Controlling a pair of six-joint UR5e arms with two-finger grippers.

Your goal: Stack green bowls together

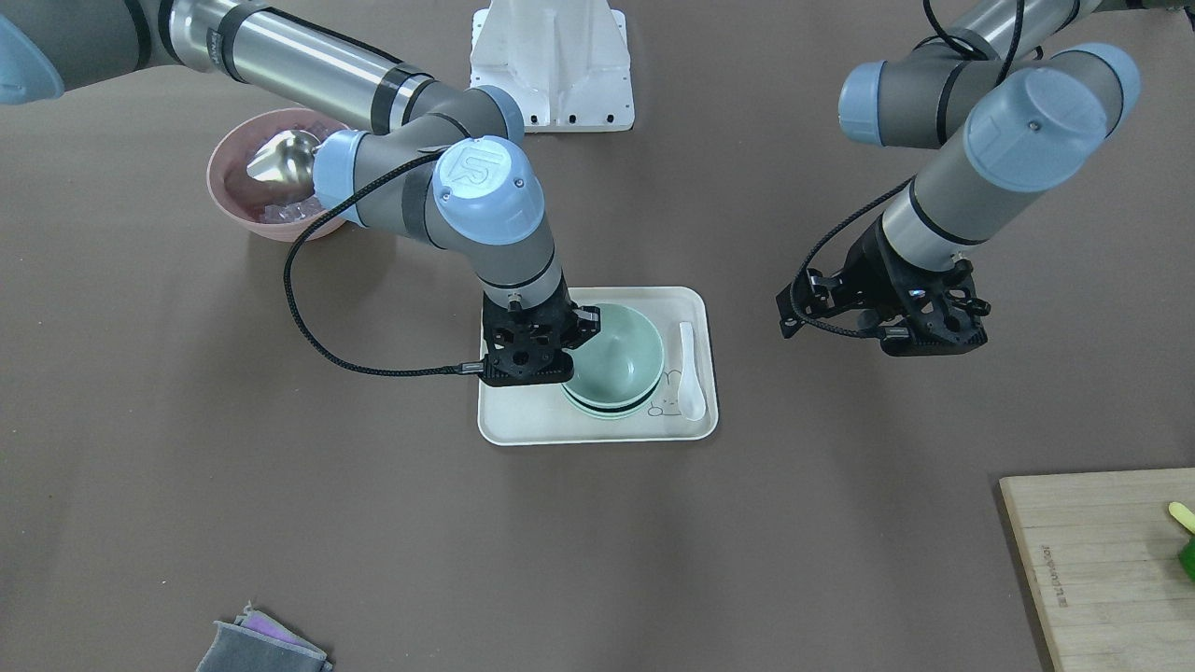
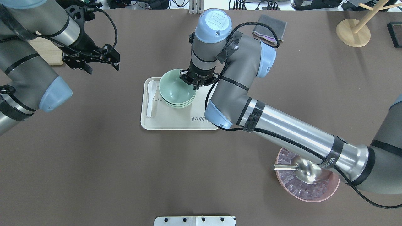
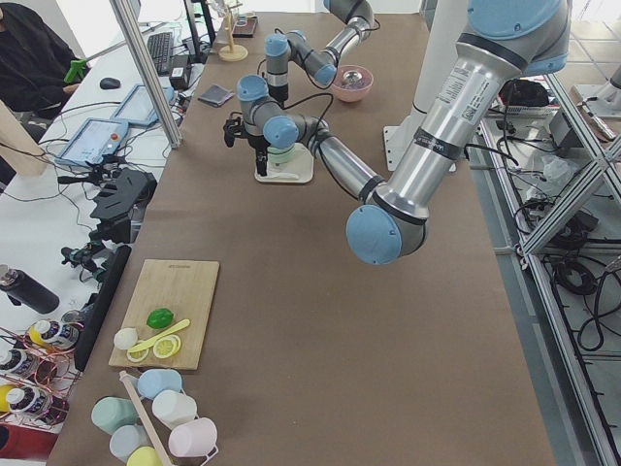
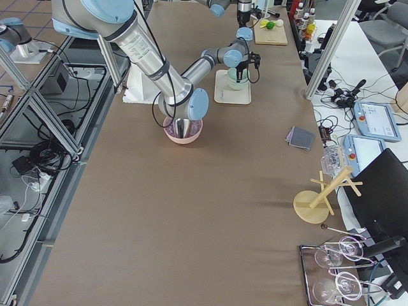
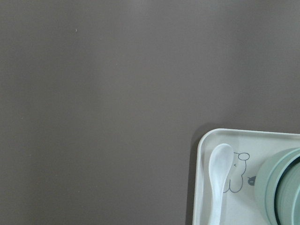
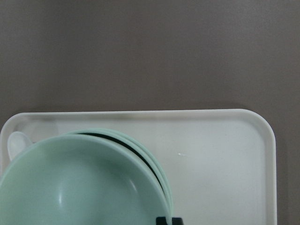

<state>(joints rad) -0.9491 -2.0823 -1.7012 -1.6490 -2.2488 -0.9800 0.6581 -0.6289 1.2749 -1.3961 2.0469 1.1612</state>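
Three pale mint-green round matte bowls [image 2: 174,94] are one above another over the cream rectangular tray [image 2: 176,121], beside a white ceramic spoon [image 2: 150,98] lying along the tray's edge. The top bowl [image 6: 79,187] is held just above the two beneath it. The right gripper [image 2: 195,84] stands over the stack's rim, clenched on the top bowl's edge, with two dark fingertips [image 6: 163,220] showing just at the rim. The left gripper [image 2: 103,61] hangs over bare table, well apart from the tray; its claw is wide open.
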